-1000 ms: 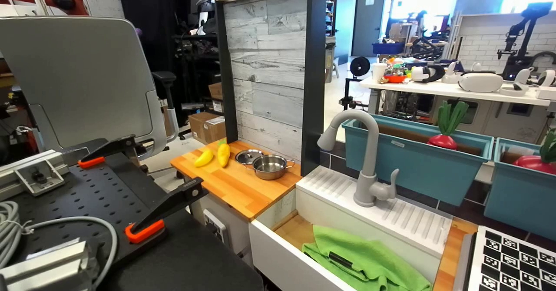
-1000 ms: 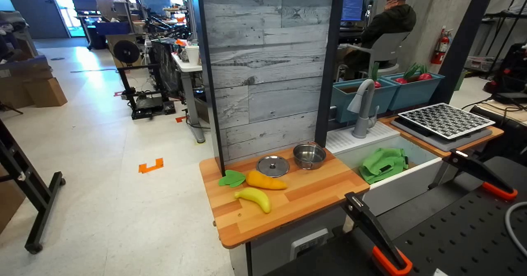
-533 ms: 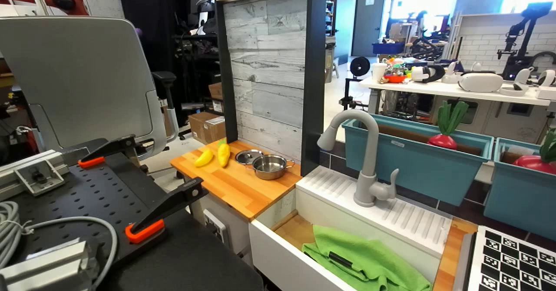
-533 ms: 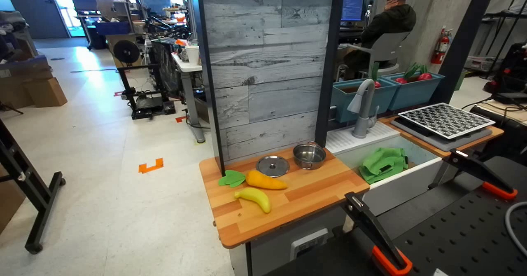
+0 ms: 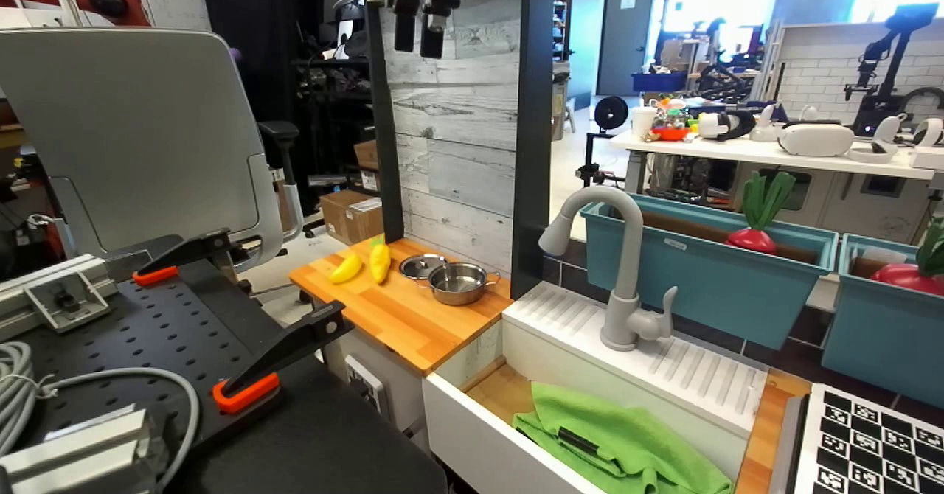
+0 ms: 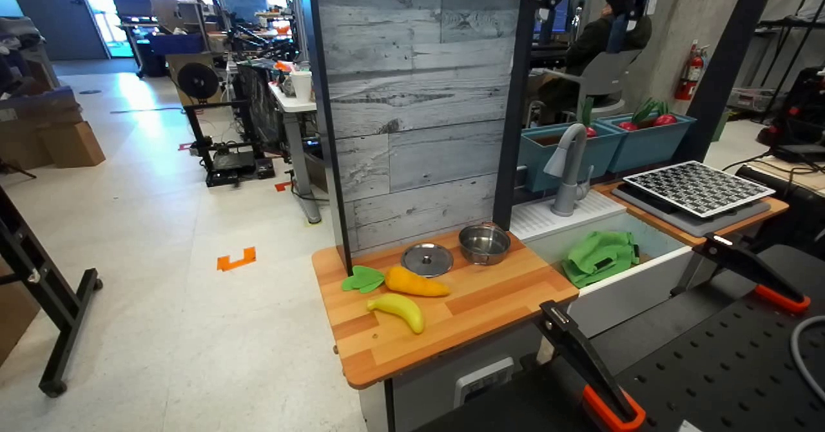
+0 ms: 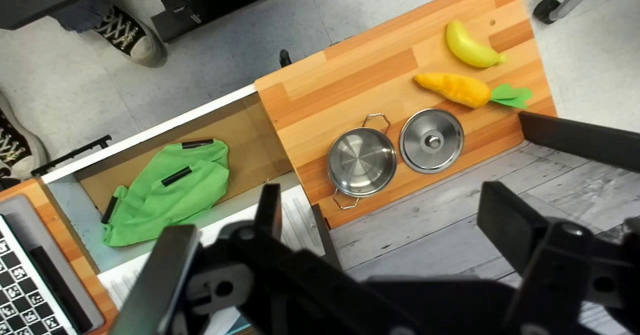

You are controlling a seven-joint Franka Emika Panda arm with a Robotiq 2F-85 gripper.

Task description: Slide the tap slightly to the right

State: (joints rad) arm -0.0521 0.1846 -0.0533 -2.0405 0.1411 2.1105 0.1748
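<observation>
In an exterior view, gripper [image 5: 418, 43] hung high & left of vert. tap [image 5: 629, 269], well apart, w/ 2 fingers [image 7: 507, 225] spread.

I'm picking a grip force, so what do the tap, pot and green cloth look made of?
Tap: probably matte grey plastic, given its even, dull surface; painted metal is possible.
Pot: shiny metal, likely stainless steel, with bright reflections inside.
Green cloth: soft-looking matte fabric, judging by its loose folds.

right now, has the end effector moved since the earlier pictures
Yes, down in the picture: in an exterior view, the end effector now overlaps the plank panel; earlier it did not.
</observation>
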